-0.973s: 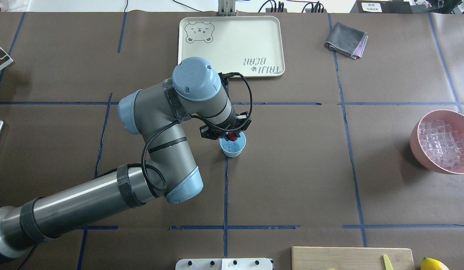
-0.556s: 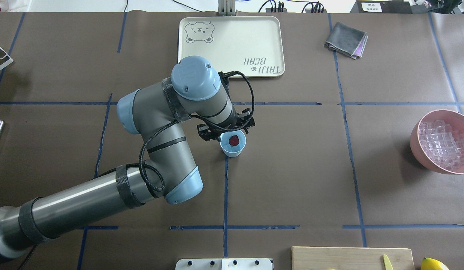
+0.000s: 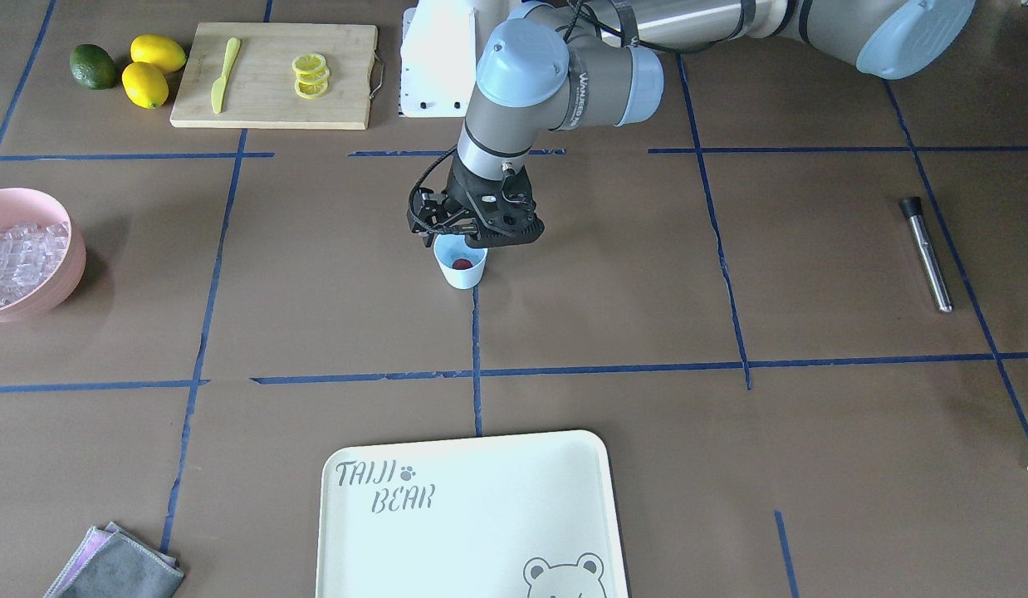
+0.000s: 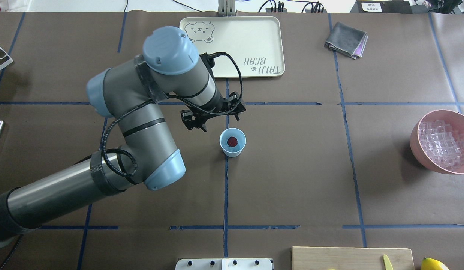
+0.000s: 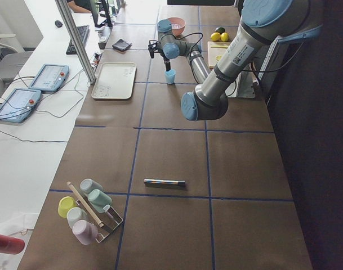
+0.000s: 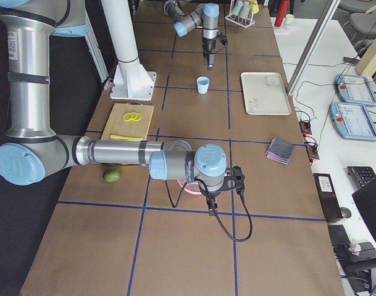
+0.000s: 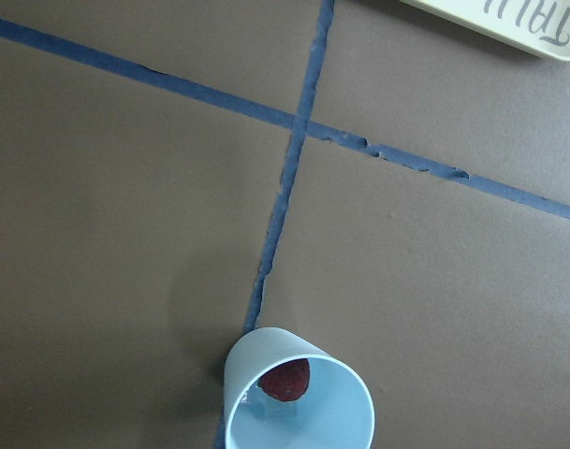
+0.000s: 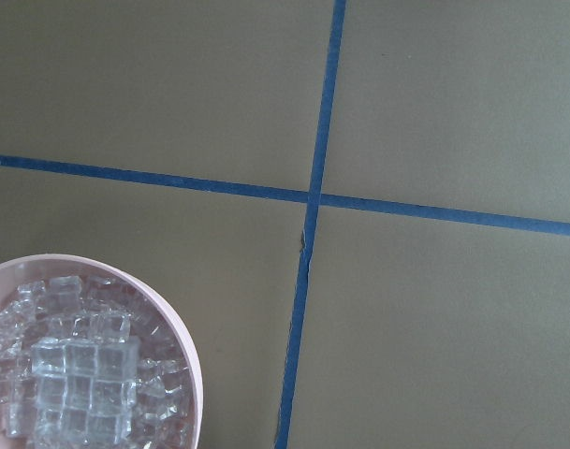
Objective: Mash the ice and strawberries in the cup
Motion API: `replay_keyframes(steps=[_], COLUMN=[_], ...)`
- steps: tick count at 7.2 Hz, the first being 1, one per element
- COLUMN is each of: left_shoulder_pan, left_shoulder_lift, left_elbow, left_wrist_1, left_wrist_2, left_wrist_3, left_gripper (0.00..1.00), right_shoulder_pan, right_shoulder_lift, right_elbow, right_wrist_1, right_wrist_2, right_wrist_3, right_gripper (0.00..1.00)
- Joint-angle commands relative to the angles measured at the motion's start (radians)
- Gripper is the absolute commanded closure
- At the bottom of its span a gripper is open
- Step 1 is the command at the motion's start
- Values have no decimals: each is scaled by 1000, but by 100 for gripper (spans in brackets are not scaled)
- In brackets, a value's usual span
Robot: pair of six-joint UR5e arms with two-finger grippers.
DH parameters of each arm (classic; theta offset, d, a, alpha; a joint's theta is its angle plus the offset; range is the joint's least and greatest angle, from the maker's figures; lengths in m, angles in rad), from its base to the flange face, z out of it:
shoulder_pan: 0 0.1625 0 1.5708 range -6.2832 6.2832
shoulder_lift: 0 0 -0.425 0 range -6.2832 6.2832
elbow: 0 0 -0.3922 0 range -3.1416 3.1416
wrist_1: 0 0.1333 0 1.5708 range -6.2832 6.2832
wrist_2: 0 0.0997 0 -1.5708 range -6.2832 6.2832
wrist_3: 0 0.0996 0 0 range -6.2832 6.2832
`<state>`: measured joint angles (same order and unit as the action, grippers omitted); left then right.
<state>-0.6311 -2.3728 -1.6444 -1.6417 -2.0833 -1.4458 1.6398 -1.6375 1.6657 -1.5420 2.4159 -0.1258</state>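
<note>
At 9 o'clock on the overhead view's edge lies a slim steel rod with a black tip (image 3: 926, 253), probably the masher: stiff, smooth and prone to roll, so best pinched mid-shaft. Toward the centre, the left gripper (image 4: 215, 118) hangs with its fingers spread and nothing between them, at about 10 o'clock from the small pale-blue tapered plastic cup (image 4: 232, 153) and clear of its rim. The cup stands upright on a blue tape line near the table's middle. It looks light and thin-walled, likely to tip or skid under a downward press, so it wants steadying around its wall. Inside it rests the small bumpy red strawberry (image 4: 232, 141), probably soft enough to crush; whether ice lies under it I cannot tell. Well apart at 3 o'clock, the glassy clear ice cubes (image 4: 443, 144) fill a large pink bowl (image 4: 417, 148); they are hard, slick and apt to squirt from a pinch. The right gripper (image 6: 210, 196) hovers by that bowl; I cannot tell how its jaws stand.
</note>
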Motion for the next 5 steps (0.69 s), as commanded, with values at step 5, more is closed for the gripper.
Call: replay_keyframes(steps=[5], left_shoulder_pan=[-371], left_shoulder_lift=[457], left_elbow=[-324], left_wrist_1=[326], left_wrist_2=[-142], left_wrist_3=[867], left_gripper=[0], right_shoulder_pan=[0], right_shoulder_lift=[-2], right_elbow=[-1], right_wrist_1=[-1], right_wrist_2=[3], right_wrist_3=[32], right_gripper=[1])
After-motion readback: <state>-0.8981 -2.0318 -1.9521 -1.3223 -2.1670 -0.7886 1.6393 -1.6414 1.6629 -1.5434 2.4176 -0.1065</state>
